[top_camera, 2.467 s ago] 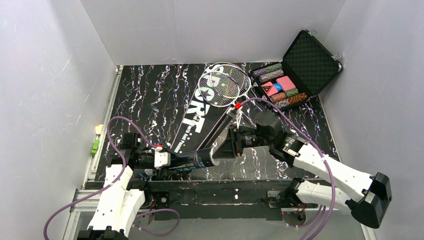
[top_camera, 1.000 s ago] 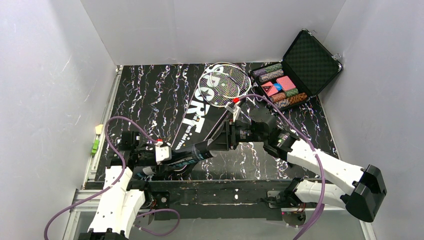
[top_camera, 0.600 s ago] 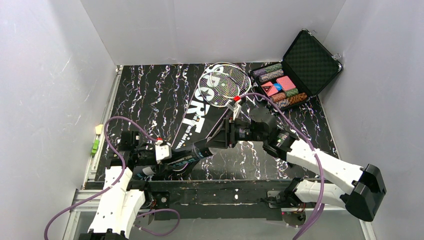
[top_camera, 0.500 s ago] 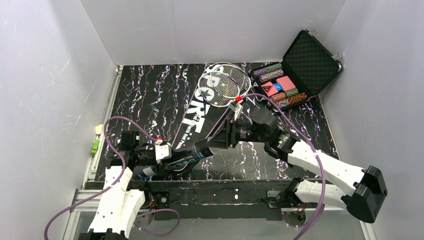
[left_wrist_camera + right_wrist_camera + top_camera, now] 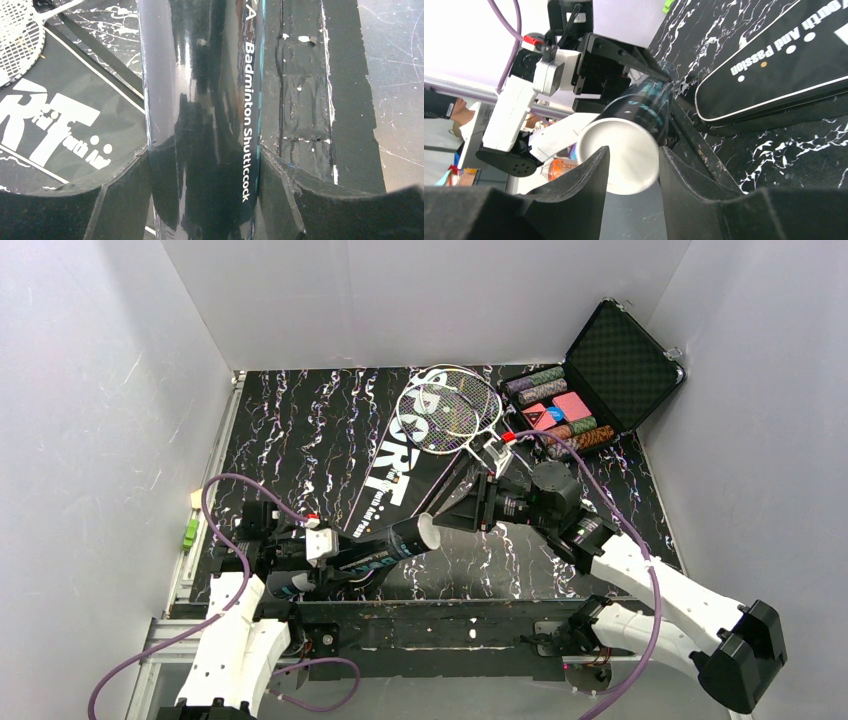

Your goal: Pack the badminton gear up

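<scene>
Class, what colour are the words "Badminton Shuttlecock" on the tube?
White, on the black tube; left wrist view.

I'm looking down from above and behind over the whole counter (image 5: 300,430), while my left wrist camera is peering close along the tube (image 5: 200,125) and my right one is facing its white end, both catching the bag (image 5: 784,65).

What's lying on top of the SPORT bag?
Two racket heads lie across the far end of the bag. Their shafts run under the right arm, so the handles are hidden; the bag's inside cannot be seen.
</scene>
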`<state>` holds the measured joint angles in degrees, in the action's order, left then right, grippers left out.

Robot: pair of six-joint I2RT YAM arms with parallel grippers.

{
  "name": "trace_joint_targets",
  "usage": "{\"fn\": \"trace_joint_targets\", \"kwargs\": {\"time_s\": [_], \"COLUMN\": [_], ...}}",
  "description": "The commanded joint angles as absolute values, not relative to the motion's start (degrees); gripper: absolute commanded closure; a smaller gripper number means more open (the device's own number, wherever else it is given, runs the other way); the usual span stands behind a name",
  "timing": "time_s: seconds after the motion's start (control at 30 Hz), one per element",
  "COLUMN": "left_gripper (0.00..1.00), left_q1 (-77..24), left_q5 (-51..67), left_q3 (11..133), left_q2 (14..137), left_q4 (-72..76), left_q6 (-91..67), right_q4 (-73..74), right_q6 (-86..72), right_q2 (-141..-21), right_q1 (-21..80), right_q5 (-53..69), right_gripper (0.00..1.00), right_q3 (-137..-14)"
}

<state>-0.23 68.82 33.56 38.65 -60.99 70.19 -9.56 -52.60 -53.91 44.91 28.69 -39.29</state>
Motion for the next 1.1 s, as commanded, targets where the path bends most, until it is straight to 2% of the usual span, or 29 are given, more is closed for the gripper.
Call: {"fn": "trace_joint_targets", "kwargs": {"time_s": [0.0,0.27,0.57,0.83,1.07], "left_gripper": [0.98,0.98,0.98,0.98,0.98], "left_q1": [-0.6,-0.6,-0.6,-0.6,-0.6], "left_q5": [74.5,74.4,73.1,70.3,70.0], "left_q3": [36.2,36.3,36.0,34.7,33.9], "left_q2": [38.2,38.6,38.6,38.3,37.8], "left_q4": [-60.3,-60.2,-59.5,-57.2,-54.7], "left_q6": [71.3,71.5,71.6,69.9,67.9], "right_q4": [-9.9,-8.2,-6.0,1.9,-1.7], "right_q6": [-52.9,-51.8,-50.1,-45.9,-46.6], "right_q2": [-52.5,-52.6,-51.2,-49.4,-53.3], "right_q1": [42.9,41.7,41.8,41.8,45.4], "right_q5": [30.5,32.5,31.2,28.3,29.3], "right_gripper": [0.51,0.52,0.67,0.67,0.67], "right_q3": [-39.9,-41.6,-41.7,-45.5,-46.7]}}
